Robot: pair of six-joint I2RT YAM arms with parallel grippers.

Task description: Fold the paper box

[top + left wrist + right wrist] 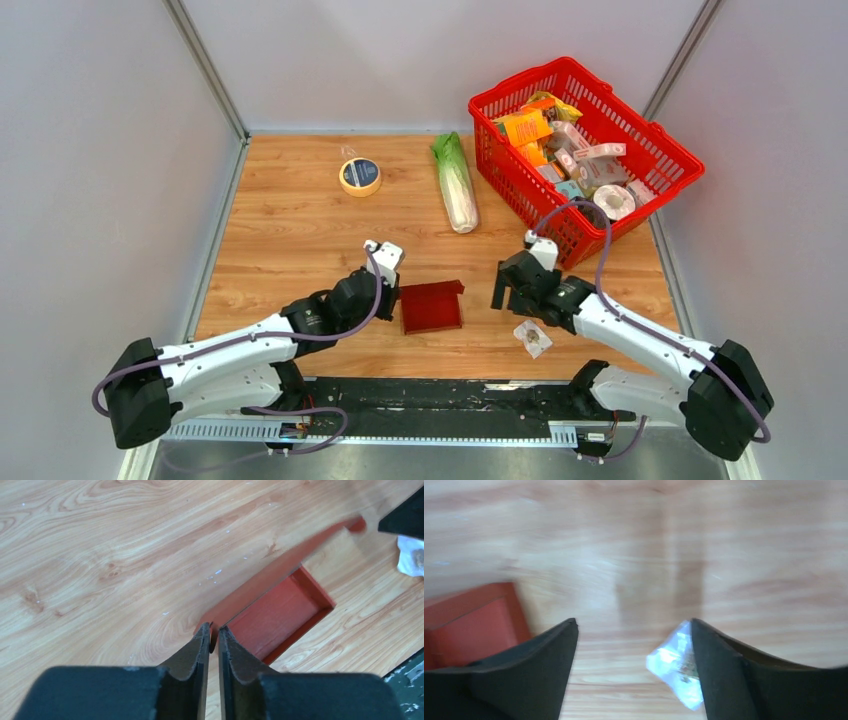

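Observation:
The paper box (431, 307) is a shallow dark-red tray lying on the wooden table between the two arms, with one long flap (300, 550) standing along its far side. My left gripper (396, 294) is at the box's left edge. In the left wrist view (214, 628) its jaws stand only a narrow slit apart, and the corner of the box (277, 617) wall sits at the tips. My right gripper (506, 290) hangs wide open to the right of the box (469, 625), holding nothing (634, 622).
A clear crumpled wrapper (532, 338) lies on the table by the right gripper's finger (674, 665). A red mesh basket (521, 80) full of packets stands at the back right. Further back lie a cabbage (455, 185) and a roll of tape (360, 177).

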